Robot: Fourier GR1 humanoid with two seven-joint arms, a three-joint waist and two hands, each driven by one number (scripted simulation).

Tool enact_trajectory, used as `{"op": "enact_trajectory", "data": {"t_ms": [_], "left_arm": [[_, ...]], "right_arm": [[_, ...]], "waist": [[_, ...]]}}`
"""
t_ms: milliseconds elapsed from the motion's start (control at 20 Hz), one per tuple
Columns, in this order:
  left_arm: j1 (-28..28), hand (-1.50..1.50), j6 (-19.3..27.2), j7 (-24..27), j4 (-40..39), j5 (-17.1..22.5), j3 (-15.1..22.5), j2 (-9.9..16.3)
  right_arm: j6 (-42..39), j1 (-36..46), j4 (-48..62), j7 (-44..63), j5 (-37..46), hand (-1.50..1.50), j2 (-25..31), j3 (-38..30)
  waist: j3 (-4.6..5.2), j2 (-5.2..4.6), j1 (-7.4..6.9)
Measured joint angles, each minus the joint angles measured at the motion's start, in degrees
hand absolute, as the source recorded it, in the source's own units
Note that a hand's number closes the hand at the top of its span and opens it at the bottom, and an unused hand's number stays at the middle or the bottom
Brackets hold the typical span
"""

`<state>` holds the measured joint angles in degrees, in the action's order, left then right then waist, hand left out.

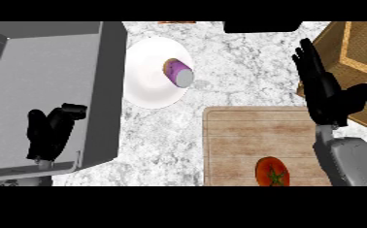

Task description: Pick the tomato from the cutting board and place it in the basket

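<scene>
One tomato (272, 171) on cutting board (243, 135) | one basket (344, 52) | two hands, fingers straight

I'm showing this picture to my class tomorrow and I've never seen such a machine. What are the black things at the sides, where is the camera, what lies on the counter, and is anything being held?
The camera sits in the robot's head and looks steeply down at a marble counter. The black shapes are the robot's two hands on grey forearms. The left hand shows over the grey sink, fingers relaxed, holding nothing. The right hand is open, fingers straight, above the wooden cutting board and close to the basket at the right edge; it holds nothing either. The tomato lies on the cutting board, near its lower edge, untouched. Beside the sink stands a white plate with a purple and grey object on it; I cannot tell what that is.
</scene>
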<state>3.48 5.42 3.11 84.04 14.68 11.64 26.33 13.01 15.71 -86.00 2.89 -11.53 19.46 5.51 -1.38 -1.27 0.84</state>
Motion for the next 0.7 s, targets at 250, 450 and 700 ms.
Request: {"op": "enact_trajectory", "data": {"t_ms": [250, 450, 700], "left_arm": [[1.8, 0.00, 0.3, -5.8, -1.4, 0.4, -3.4, 0.9], [2.7, 0.00, 0.5, -6.9, -2.7, 1.1, -5.3, 0.8], [3.3, 0.00, 0.1, -8.0, -4.1, 2.0, -7.4, 1.0]], "right_arm": [[-9.7, 1.3, -5.7, -7.5, -6.8, 1.50, 2.0, -3.2], [-19.1, 3.5, -12.8, -15.7, -1.5, -1.50, 8.1, 1.2], [-15.2, -3.4, -22.7, -24.5, 15.1, -1.50, 6.6, 12.8]], "waist": [[0.88, 1.05, -0.01], [1.20, 1.68, -0.15], [1.25, 1.92, 0.69]]}}
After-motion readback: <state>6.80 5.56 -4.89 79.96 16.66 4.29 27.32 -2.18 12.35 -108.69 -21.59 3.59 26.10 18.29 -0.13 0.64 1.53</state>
